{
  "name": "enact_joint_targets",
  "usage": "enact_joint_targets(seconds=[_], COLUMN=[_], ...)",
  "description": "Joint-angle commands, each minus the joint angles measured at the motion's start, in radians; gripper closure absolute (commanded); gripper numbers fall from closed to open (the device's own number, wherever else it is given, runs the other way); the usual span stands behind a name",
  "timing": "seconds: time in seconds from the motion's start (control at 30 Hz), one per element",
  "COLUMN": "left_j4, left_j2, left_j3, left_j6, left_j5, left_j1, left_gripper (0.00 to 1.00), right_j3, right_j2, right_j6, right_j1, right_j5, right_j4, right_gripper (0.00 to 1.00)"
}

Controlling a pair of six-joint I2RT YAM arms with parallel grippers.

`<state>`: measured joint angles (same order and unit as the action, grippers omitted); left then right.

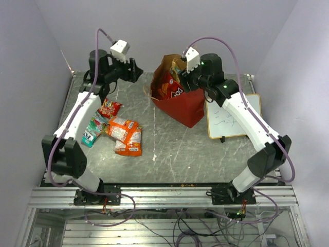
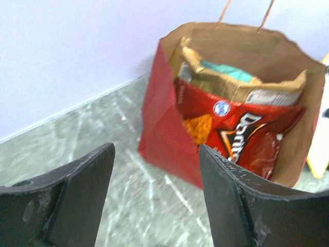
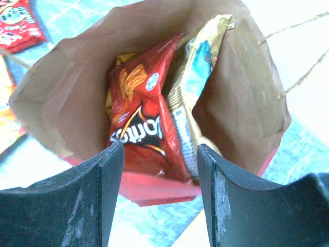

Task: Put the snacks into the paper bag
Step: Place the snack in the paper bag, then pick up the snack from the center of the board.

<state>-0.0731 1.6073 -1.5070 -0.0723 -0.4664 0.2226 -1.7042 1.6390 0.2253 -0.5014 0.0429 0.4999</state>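
Observation:
The red paper bag (image 1: 181, 110) stands upright at the middle back, its mouth open. Inside it stand a red Doritos bag (image 3: 139, 118) and a kraft-brown pouch (image 2: 231, 85) with a teal-white pack behind it. My right gripper (image 3: 160, 149) hovers open just above the bag's near rim, nothing between its fingers. My left gripper (image 2: 157, 149) is open and empty to the left of the bag, pointing at its red wall (image 2: 159, 118). More snacks lie on the left of the table: a red packet (image 1: 109, 108), a teal-white pack (image 1: 93, 129) and orange packs (image 1: 126, 135).
A wood-framed whiteboard (image 1: 234, 116) lies flat right of the bag, under the right arm. The grey marbled table (image 1: 180, 154) is walled by pale panels at the back and sides. One of the bag's twisted handles (image 3: 288, 62) hangs out over its far rim, the other over its left rim.

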Motion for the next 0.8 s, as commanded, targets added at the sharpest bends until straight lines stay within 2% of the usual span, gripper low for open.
enact_joint_targets(seconds=[0.0, 0.27, 0.4, 0.6, 0.77], left_j4=[-0.094, -0.276, -0.328, -0.362, -0.367], left_j2=[-0.146, -0.372, -0.45, -0.494, -0.455], left_j3=[0.105, 0.34, 0.431, 0.532, 0.565], left_j6=[0.158, 0.309, 0.352, 0.399, 0.425], left_j5=[0.073, 0.248, 0.274, 0.184, 0.077], left_j1=[-0.059, -0.203, -0.345, -0.607, -0.809], left_gripper=[0.21, 0.2, 0.2, 0.2, 0.21], right_j3=[0.082, 0.208, 0.242, 0.282, 0.279], right_j2=[-0.125, -0.272, -0.292, -0.324, -0.337], right_j6=[0.012, 0.026, 0.03, 0.041, 0.041], right_j1=[0.001, 0.061, 0.08, 0.106, 0.114], right_j5=[0.064, 0.235, 0.347, 0.561, 0.583], right_j4=[-0.045, -0.071, -0.082, -0.078, -0.064], right_gripper=[0.41, 0.38, 0.37, 0.34, 0.32])
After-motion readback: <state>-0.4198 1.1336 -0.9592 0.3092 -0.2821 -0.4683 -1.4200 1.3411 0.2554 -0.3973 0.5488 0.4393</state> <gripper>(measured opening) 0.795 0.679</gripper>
